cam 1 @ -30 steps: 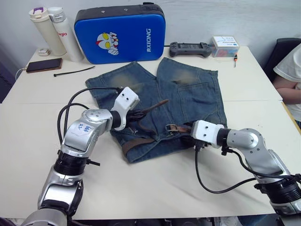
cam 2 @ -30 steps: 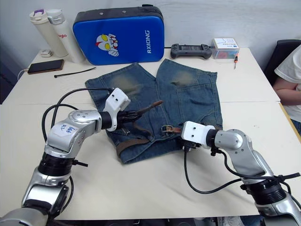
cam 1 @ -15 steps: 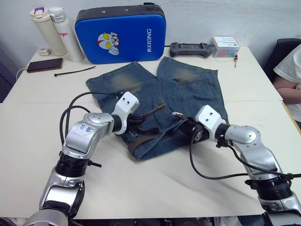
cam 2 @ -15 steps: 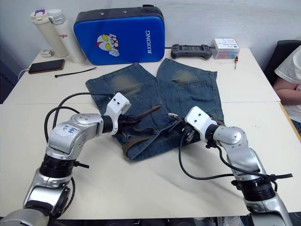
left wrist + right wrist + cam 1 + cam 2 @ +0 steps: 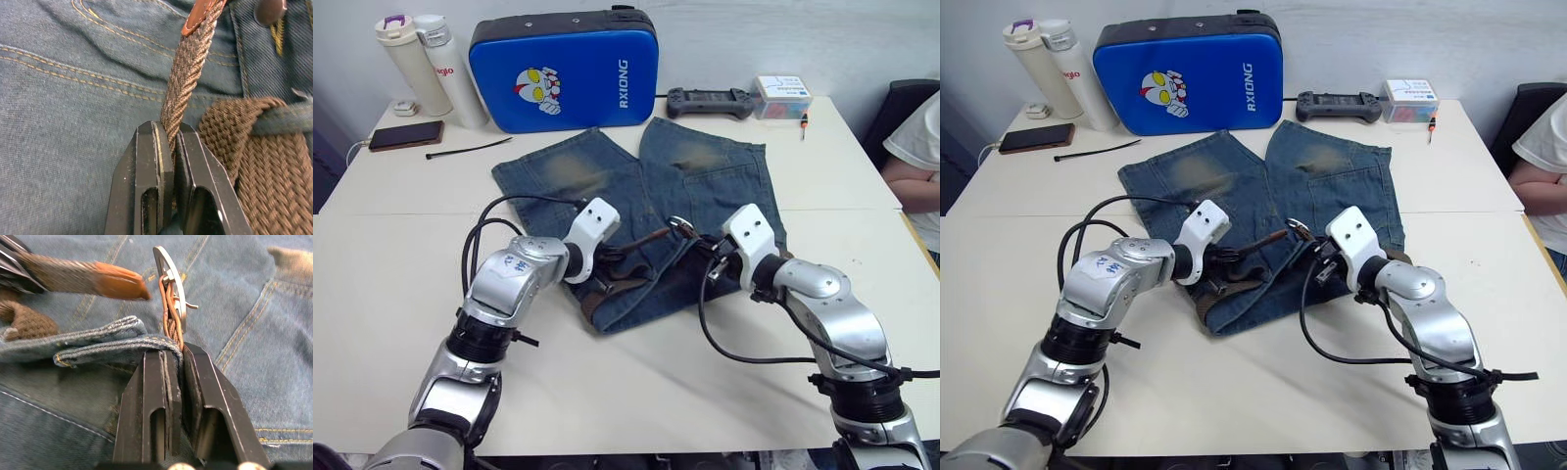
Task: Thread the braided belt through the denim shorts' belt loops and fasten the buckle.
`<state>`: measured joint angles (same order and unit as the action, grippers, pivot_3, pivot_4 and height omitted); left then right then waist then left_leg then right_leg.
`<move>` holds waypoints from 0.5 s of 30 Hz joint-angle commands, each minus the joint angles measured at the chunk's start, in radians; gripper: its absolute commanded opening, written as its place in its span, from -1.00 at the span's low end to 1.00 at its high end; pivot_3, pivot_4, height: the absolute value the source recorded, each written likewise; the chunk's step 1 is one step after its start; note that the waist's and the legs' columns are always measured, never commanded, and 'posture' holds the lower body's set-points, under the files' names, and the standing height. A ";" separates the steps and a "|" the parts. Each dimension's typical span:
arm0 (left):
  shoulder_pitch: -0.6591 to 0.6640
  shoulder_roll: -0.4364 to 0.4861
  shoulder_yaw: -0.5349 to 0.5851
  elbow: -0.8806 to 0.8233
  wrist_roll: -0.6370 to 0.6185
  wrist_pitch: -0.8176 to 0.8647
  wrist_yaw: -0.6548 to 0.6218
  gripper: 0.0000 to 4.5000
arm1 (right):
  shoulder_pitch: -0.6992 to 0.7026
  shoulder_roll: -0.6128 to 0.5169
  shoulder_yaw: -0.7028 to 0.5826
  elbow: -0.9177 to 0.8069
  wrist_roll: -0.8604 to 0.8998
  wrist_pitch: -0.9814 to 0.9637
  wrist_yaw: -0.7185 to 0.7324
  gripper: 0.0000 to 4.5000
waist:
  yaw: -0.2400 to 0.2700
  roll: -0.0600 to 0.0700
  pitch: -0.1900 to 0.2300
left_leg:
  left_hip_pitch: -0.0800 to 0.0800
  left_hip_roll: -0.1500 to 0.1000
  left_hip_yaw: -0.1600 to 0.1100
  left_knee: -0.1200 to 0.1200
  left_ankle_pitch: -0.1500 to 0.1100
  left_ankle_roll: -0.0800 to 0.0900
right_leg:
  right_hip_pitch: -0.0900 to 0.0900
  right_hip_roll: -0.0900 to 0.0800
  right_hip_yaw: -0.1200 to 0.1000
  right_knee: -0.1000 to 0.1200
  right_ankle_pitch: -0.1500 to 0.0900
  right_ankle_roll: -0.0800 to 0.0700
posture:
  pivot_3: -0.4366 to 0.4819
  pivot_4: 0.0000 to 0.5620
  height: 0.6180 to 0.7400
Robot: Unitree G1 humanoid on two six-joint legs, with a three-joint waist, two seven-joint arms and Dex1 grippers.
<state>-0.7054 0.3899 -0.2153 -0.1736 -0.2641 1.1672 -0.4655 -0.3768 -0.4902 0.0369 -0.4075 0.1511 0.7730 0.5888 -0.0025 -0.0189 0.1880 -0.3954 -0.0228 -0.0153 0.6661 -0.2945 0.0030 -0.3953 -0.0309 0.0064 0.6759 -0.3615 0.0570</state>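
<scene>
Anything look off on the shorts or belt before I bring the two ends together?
Yes. The blue denim shorts are bunched and folded at the waistband between the pincers, not flat. The left pincer grips the dark-brown braided belt short of its tan tip; the right pincer holds the strap at the silver metal buckle, still unfastened.

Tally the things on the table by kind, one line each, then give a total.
Bottles: 2
Blue case: 1
Shorts: 1
Belt: 1
Phone: 1
Cable tie: 1
Game controller: 1
Small box: 1
Screwdriver: 1
White adapter: 1
Total: 11
</scene>
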 commanded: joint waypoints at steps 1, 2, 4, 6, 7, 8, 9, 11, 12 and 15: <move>-0.032 -0.019 0.001 0.004 0.019 -0.037 0.021 -1.00 | -0.005 0.008 0.005 -0.075 0.029 0.008 -0.010 -0.98 | 0.000 0.000 0.000 | 0.000 0.000 0.000 0.000 0.000 0.000 | 0.000 0.000 0.000 0.000 0.000 0.000 | -0.05 -0.47 1.00; -0.036 -0.024 -0.001 0.009 0.027 -0.054 0.029 -1.00 | -0.002 0.007 0.009 -0.079 0.030 0.012 -0.012 -0.98 | 0.001 0.000 0.000 | 0.000 0.000 0.000 0.000 0.000 0.000 | 0.000 0.000 0.000 0.000 0.000 0.000 | -0.05 -0.47 1.00; -0.043 -0.031 -0.005 0.016 0.038 -0.073 0.036 -1.00 | 0.003 0.008 0.013 -0.086 0.033 0.016 -0.017 -0.98 | 0.001 0.000 0.000 | 0.000 0.000 0.000 0.000 0.000 0.000 | 0.000 0.000 0.000 0.000 0.000 0.000 | -0.05 -0.47 1.00; -0.050 -0.055 0.013 0.019 0.031 -0.072 0.046 -1.00 | 0.007 0.004 0.017 -0.090 0.033 0.019 -0.022 -0.98 | 0.001 0.000 0.000 | 0.000 0.000 0.000 0.000 0.000 0.000 | 0.000 0.000 0.000 0.000 0.000 0.000 | -0.05 -0.47 1.00; -0.054 -0.064 0.014 0.018 0.027 -0.072 0.044 -1.00 | 0.010 0.003 0.022 -0.090 0.032 0.019 -0.024 -0.98 | 0.001 0.000 0.000 | 0.000 0.000 0.000 0.000 0.000 0.000 | 0.000 0.000 0.000 0.000 0.000 0.000 | -0.05 -0.47 1.00; -0.056 -0.071 0.012 0.016 0.024 -0.071 0.041 -1.00 | 0.011 0.000 0.026 -0.091 0.031 0.019 -0.026 -0.98 | 0.001 0.000 0.000 | 0.000 0.000 0.000 0.000 0.000 0.000 | 0.000 0.000 0.000 0.000 0.000 0.000 | -0.05 -0.47 1.00; -0.056 -0.074 0.002 0.013 0.025 -0.073 0.037 -1.00 | 0.013 -0.002 0.032 -0.090 0.029 0.016 -0.027 -0.98 | 0.001 0.000 0.000 | 0.000 0.000 0.000 0.000 0.000 0.000 | 0.000 0.000 0.000 0.000 0.000 0.000 | -0.05 -0.47 1.00; -0.054 -0.076 -0.015 0.009 0.028 -0.075 0.031 -1.00 | 0.014 -0.004 0.039 -0.089 0.029 0.013 -0.028 -0.98 | 0.001 0.000 0.000 | 0.000 0.000 0.000 0.000 0.000 0.000 | 0.000 0.000 0.000 0.000 0.000 0.000 | -0.05 -0.47 1.00; -0.053 -0.081 -0.022 0.006 0.028 -0.077 0.030 -1.00 | 0.016 -0.004 0.045 -0.088 0.028 0.011 -0.028 -0.98 | 0.001 0.000 0.000 | 0.000 0.000 0.000 0.000 0.000 0.000 | 0.000 0.000 0.000 0.000 0.000 0.000 | -0.05 -0.47 1.00; -0.052 -0.099 -0.033 -0.005 0.020 -0.072 0.026 -1.00 | 0.015 0.000 0.052 -0.083 0.029 0.010 -0.035 -0.98 | 0.001 0.000 0.000 | 0.000 0.000 0.000 0.000 0.000 0.000 | 0.000 0.000 0.000 0.000 0.000 0.000 | -0.05 -0.47 1.00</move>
<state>-0.7362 0.3162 -0.2344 -0.1365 -0.2305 1.1200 -0.4232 -0.3630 -0.4965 0.0685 -0.4427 0.1649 0.7946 0.5469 -0.0013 -0.0189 0.1880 -0.3956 -0.0228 -0.0152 0.6659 -0.2944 0.0028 -0.3956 -0.0310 0.0065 0.6760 -0.3615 0.0570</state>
